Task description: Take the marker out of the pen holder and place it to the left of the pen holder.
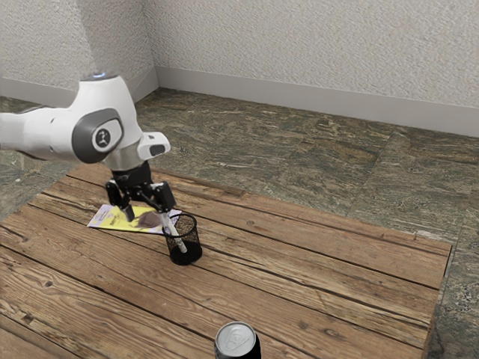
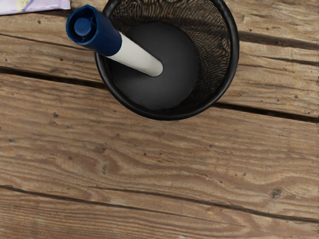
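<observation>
Above the packet, just to the exterior view's left of the pen holder's rim, my gripper [image 1: 147, 212] stands open, its fingers wide apart. The black mesh pen holder [image 1: 186, 256] is upright on the wooden table. A white marker [image 1: 179, 241] leans inside it, its upper end beside one of my fingers in the exterior view. From the wrist camera, the marker [image 2: 137, 56] shows a dark blue end leaning out over the rim of the pen holder [image 2: 167, 116], and its lower end rests inside.
A yellow and purple packet [image 1: 114, 218] lies flat under my hand; a corner of the packet [image 2: 37, 6] shows in the wrist view. A can with a silver top [image 1: 236, 339] stands at the exterior view's lower edge. Planks of the wooden table [image 1: 322, 269] extend around them.
</observation>
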Robot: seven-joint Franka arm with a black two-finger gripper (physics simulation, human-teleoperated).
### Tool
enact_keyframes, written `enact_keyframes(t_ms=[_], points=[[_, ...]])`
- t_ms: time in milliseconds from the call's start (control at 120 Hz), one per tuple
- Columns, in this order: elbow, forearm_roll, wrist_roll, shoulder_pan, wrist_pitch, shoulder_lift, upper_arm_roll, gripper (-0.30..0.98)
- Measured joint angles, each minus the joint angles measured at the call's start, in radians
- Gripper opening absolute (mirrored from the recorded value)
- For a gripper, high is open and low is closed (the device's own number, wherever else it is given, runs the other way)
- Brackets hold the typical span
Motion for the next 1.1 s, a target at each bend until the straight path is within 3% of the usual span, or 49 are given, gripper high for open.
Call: enact_keyframes(t_ms=[667,1042,1100], points=[[0.165,-0.077,0.274,0.064,0.079,0.247,0.000,0.69],[0.203,-0.108,0.398,0.080,0.086,0.279,0.000,0.69],[0.203,-0.111,0.411,0.081,0.087,0.280,0.000,0.64]])
